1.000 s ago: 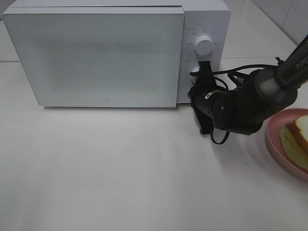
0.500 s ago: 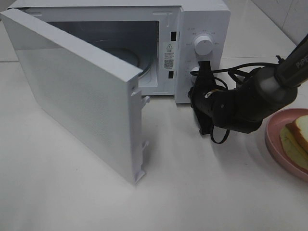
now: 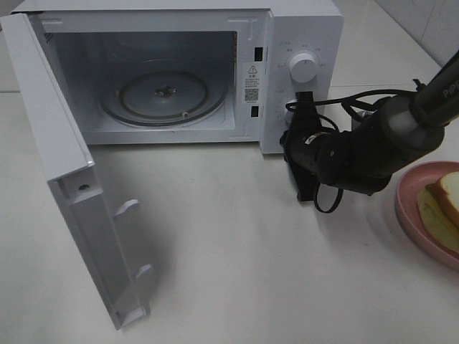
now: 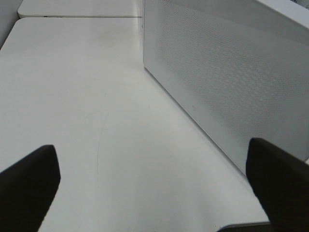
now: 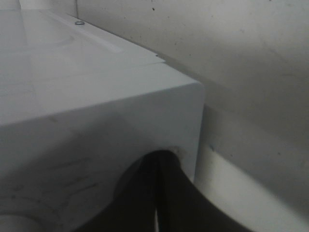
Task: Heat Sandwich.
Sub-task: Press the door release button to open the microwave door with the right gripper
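The sandwich [image 3: 446, 203], white bread with a tan crust and yellow filling, lies on a pink plate [image 3: 406, 195] at the right edge of the exterior view, partly cut off. The white microwave [image 3: 305, 29] stands at the back with its door [image 3: 68, 193] swung wide open to the left. A glass turntable [image 3: 161, 93] shows inside. My right gripper [image 3: 301, 100] is shut, its tips against the lower control on the microwave's panel; in the right wrist view its closed fingers [image 5: 159, 193] touch the white casing. My left gripper [image 4: 154, 188] is open and empty beside the door's outer face [image 4: 227, 87].
The upper dial [image 3: 303, 68] sits above my right gripper. Black cables [image 3: 358, 104] loop over the right arm. The open door stands out over the table's front left. White table [image 3: 237, 258] lies in front of the oven.
The microwave door has swung from shut to fully open on the left, showing the turntable. My right gripper has stayed at the lower control.
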Motion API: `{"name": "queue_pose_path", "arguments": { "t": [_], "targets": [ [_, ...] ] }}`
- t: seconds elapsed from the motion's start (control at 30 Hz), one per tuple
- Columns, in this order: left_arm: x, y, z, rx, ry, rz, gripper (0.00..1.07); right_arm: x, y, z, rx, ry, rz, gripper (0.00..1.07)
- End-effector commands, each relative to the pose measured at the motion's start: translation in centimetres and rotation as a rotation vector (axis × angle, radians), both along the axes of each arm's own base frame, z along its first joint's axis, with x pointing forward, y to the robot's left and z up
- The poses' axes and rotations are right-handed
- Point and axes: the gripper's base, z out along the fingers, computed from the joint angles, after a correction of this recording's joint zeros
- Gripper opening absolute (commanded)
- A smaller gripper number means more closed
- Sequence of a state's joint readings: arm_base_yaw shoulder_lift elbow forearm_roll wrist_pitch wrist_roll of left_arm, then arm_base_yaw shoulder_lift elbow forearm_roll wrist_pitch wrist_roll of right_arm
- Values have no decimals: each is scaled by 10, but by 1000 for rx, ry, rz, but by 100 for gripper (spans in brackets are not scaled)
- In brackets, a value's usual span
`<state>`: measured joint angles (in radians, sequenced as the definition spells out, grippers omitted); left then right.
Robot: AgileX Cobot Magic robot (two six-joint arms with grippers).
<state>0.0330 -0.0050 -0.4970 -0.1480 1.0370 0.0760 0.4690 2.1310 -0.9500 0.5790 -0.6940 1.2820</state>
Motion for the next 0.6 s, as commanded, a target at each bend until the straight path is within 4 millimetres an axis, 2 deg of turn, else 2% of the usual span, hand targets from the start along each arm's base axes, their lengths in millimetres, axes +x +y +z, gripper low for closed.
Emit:
{"name": "queue_pose_path", "arguments": {
  "t": [0.03, 0.23, 0.3, 0.6],
  "targets": [
    [-3, 0, -1, -2, -31, 3, 101, 30, -16, 44, -7, -312, -87, 1],
    [-3, 0, -1, -2, -31, 3, 101, 20, -19, 43, -11, -258, -70, 1],
    [-3, 0, -1, -2, -31, 3, 101, 11, -21, 40, -18, -214, -52, 1],
    [-3, 0, -1, -2, -31, 3, 101, -23, -5, 24, -9, -97, 15, 2]
  ]
}}
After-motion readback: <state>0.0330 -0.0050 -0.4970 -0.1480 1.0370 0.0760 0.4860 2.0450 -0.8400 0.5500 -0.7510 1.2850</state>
